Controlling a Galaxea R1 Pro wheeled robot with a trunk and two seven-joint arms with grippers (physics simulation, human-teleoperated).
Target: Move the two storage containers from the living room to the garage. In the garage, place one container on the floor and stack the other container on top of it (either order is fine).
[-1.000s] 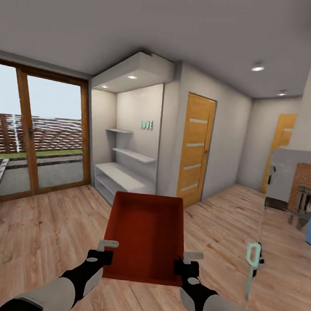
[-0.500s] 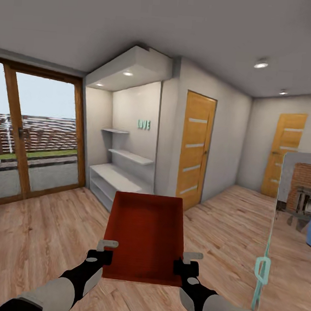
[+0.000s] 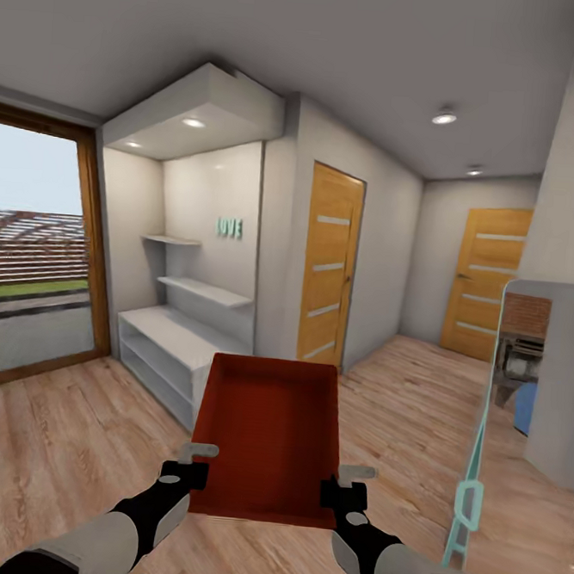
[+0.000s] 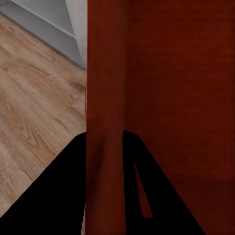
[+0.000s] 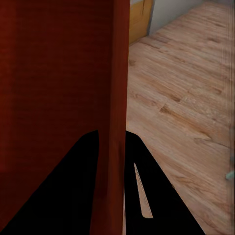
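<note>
A red-orange storage container (image 3: 268,437) with no lid hangs in front of me over the light wood-plank floor, held by both arms. My left gripper (image 3: 196,464) is shut on its left wall (image 4: 104,122), one black finger on each side of the wall. On the opposite wall (image 5: 113,112) my right gripper (image 3: 345,483) is shut in the same way. The container's inside looks empty.
Ahead on the left is a white alcove with shelves (image 3: 181,313) and a low unit. An orange-brown door (image 3: 328,264) is straight ahead; another door (image 3: 486,281) stands at the end of a passage on the right. A glass door (image 3: 27,292) is far left, a grey panel (image 3: 539,376) at right.
The whole view has swung to the right: alcove, doors and window have slid left in the picture. Both grippers and the container keep the same place in front of me.
</note>
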